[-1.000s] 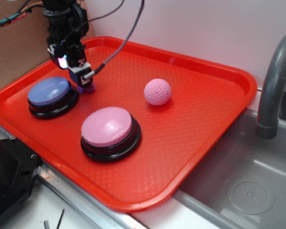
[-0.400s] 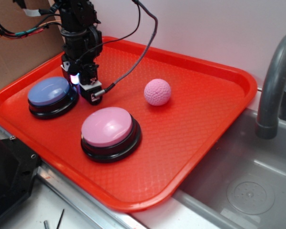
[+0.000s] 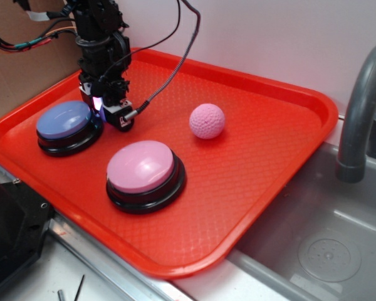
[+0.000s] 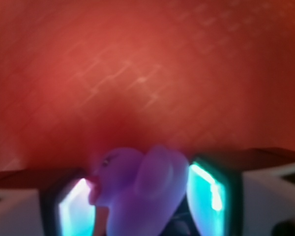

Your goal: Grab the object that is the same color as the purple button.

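Hand (image 3: 113,116): lowered onto red tray (image 3: 257,157) near its far-left part, fingertips at or just above the tray floor; contact not discernible
Hand (image 4: 140,196) in wrist view: two fingers (image 4: 214,189) lit teal on their inner faces, narrowed to the width of the piece between them
Object (image 4: 137,189): small purple plastic piece, rounded and lobed, blurred at close range; sits between the fingers, touching or nearly touching both inner faces; appears gripped. Barely visible in exterior view, mostly hidden by the hand

Purple button (image 3: 67,125): periwinkle dome on black base, immediately left of the hand, close to touching its side
Pink button (image 3: 144,172): pink dome on black base, in front of the hand and slightly right, near but apart
Pink ball (image 3: 207,120): dimpled, to the right of the hand, well apart, alone on open tray floor
Cable (image 3: 169,69): grey, runs from the hand's right side up and over the tray's far edge

Sink (image 3: 326,251): grey basin with round drain, beyond the tray's right corner, far right of the hand
Faucet (image 3: 360,106): grey curved spout, far right
Cardboard (image 3: 25,63): brown panel behind and left of the hand

Obstructions: purple button crowds the left flank; other sides open
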`<state>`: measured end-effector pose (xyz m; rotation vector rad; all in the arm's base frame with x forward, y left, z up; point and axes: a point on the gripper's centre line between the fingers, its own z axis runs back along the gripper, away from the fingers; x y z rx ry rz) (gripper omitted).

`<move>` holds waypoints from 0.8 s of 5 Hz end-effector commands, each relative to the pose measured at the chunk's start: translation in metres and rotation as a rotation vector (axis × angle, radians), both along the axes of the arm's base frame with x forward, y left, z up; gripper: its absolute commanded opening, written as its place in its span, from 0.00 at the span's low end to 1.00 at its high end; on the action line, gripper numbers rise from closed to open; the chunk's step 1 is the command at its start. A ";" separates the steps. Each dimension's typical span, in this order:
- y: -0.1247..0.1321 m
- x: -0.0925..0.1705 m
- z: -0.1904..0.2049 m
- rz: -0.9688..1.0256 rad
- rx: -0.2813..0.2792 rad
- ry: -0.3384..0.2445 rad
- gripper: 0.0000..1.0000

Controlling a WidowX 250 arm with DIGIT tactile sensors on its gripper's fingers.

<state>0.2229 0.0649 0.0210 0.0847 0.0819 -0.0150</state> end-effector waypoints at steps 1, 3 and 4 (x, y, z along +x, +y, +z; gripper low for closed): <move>0.006 0.005 0.043 0.093 0.022 -0.056 0.00; -0.018 0.012 0.135 0.268 0.003 -0.093 0.00; -0.033 0.010 0.185 0.305 -0.056 -0.114 0.00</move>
